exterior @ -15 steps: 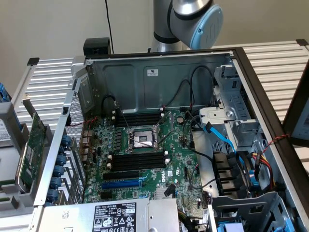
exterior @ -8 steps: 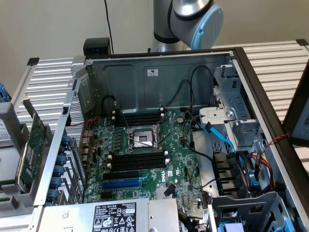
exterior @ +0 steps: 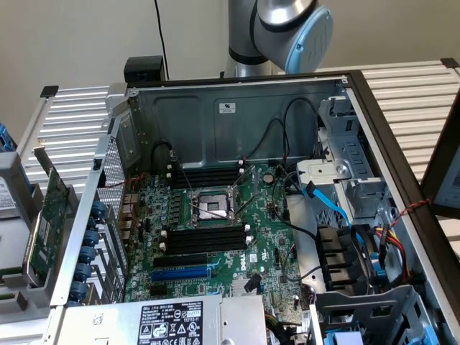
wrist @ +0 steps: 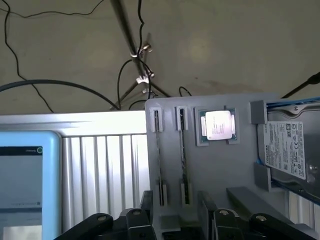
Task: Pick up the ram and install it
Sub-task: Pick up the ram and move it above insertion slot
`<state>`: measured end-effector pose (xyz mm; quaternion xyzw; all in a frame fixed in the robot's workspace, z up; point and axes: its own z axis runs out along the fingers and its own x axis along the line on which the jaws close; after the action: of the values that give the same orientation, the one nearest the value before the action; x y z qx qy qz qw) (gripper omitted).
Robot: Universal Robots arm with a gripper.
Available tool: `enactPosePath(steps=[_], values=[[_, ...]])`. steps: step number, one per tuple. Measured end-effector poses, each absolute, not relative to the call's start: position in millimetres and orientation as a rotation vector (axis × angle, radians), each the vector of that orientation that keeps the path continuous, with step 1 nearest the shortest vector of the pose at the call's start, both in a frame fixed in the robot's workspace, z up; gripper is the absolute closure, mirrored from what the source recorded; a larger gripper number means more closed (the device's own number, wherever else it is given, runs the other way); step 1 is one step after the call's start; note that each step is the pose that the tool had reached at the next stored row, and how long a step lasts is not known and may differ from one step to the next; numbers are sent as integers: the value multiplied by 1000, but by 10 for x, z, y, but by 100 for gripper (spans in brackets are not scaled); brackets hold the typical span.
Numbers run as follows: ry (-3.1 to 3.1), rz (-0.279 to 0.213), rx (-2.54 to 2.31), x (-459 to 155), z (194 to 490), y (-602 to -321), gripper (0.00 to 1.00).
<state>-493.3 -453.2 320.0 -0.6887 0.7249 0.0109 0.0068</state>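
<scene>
Two ram sticks stand on edge in the slots of a grey holder: one ram and a second ram beside it. My gripper hangs over the holder's near end, open. Its black fingers stand to either side of the sticks' ends, with nothing gripped. In the exterior view the open computer case shows the motherboard with black memory slots on both sides of the CPU socket. The arm's joint is behind the case.
A CPU chip and a hard drive lie in the same holder. A blue-rimmed screen sits on the ribbed metal table. A green expansion card stands at the exterior view's left of the case. Cables cross the motherboard's right part.
</scene>
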Motion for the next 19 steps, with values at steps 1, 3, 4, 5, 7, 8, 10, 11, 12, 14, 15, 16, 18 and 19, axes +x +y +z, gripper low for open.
enactPosePath(steps=[1, 3, 4, 5, 7, 8, 10, 11, 12, 14, 15, 16, 18, 19], values=[[2268, 34, -2154, -4932, 3181, -4536, 52], [2268, 34, -2154, -4927, 3146, -4541, 52], [2267, 34, -2154, -4923, 3127, -4543, 52], [2268, 34, -2154, -4920, 3108, -4544, 52], [2267, 34, -2154, -4913, 3073, -4548, 52], [2268, 34, -2154, -4910, 3054, -4550, 52], [2268, 34, -2154, -4904, 3017, -4552, 52], [2267, 34, -2154, -4900, 2999, -4554, 52], [2267, 34, -2154, -4897, 2982, -4555, 52], [2267, 34, -2154, -4892, 2945, -4555, 52], [2268, 34, -2154, -4892, 2927, -4555, 52], [2268, 34, -2154, -4891, 2908, -4555, 52], [2267, 34, -2154, -4891, 2872, -4556, 52], [2266, 34, -2155, -4891, 2854, -4556, 52]])
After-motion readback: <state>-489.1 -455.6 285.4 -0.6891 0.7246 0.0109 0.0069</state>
